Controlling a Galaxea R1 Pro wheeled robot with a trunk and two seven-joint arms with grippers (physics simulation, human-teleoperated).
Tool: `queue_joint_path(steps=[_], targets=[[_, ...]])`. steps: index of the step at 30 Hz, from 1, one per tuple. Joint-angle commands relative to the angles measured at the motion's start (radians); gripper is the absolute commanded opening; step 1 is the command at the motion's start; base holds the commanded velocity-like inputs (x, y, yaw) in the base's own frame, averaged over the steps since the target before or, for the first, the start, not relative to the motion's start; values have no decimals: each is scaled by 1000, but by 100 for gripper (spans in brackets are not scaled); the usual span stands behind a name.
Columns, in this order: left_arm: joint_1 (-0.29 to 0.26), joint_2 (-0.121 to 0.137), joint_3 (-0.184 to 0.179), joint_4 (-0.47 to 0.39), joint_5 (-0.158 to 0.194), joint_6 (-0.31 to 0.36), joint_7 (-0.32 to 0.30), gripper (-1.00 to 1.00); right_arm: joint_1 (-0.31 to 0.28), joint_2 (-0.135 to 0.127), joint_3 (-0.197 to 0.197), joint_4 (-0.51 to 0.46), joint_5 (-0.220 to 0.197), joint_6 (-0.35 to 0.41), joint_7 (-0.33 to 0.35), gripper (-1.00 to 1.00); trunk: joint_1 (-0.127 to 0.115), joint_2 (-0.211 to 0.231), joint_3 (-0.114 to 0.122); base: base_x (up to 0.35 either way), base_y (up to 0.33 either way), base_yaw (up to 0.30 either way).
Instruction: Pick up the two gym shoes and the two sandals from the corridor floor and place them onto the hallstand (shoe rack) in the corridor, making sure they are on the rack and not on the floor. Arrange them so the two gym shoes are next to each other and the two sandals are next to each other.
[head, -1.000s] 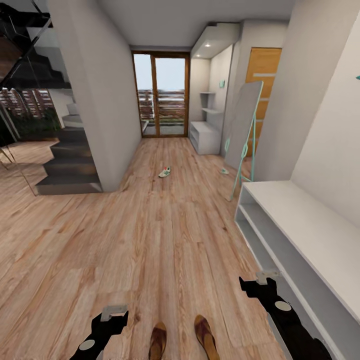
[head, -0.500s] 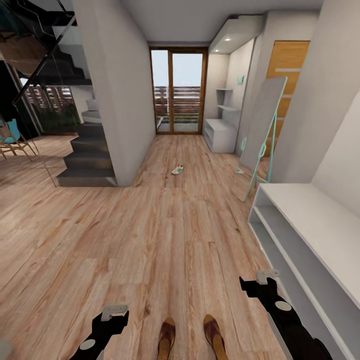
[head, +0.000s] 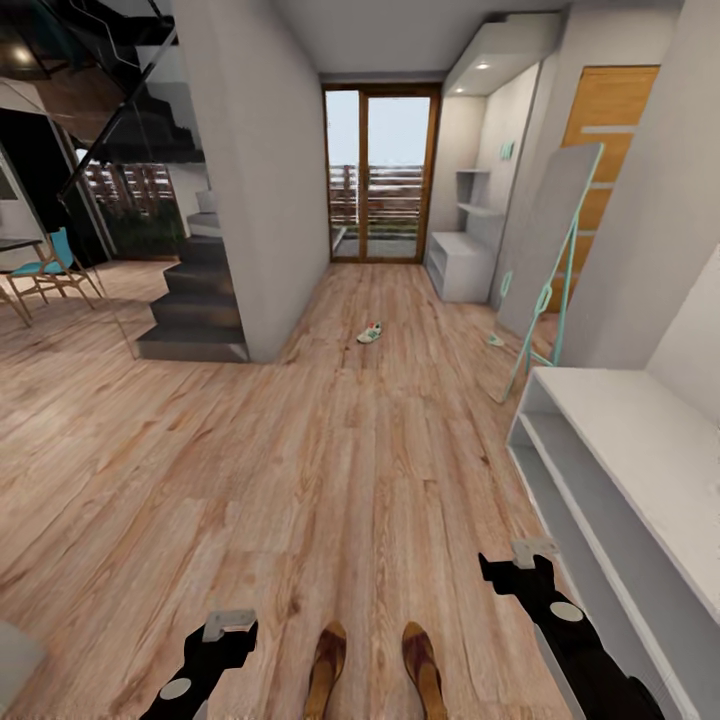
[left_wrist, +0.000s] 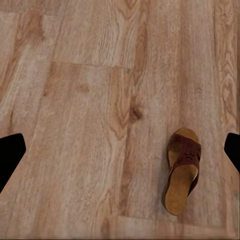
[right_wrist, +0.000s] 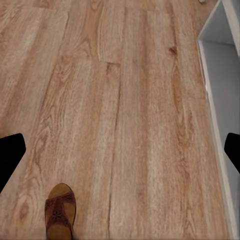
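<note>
Here, left gripper (head: 228, 625) and right gripper (head: 533, 553) empty, jaws apart, low over the corridor floor (head: 330, 460) flanking two sandals (head: 375, 668).

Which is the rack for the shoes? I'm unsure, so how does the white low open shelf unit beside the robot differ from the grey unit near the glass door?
The white low open shelf unit stands close at the right gripper's side; the grey unit stands far down the corridor. The white one has a plain flat top; the grey one carries staggered upper shelves. Both stand along the right-hand wall with open fronts.
</note>
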Motion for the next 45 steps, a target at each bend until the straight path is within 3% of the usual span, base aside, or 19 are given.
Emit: queue_joint_path(steps=[1,26,45], targets=[[-1,0,2,1,-1,-3,1,100,0,0,0,-2,2,5,0,100,0,0,-2,-147,-234,47],[-2,0,2,1,-1,-2,0,100,0,1,-2,-4,2,7,-1,100,0,0,-4,-33,-82,2],[-2,2,1,-4,0,-3,-3,100,0,6,2,-4,1,7,-2,100,0,0,-4,0,-59,-117]])
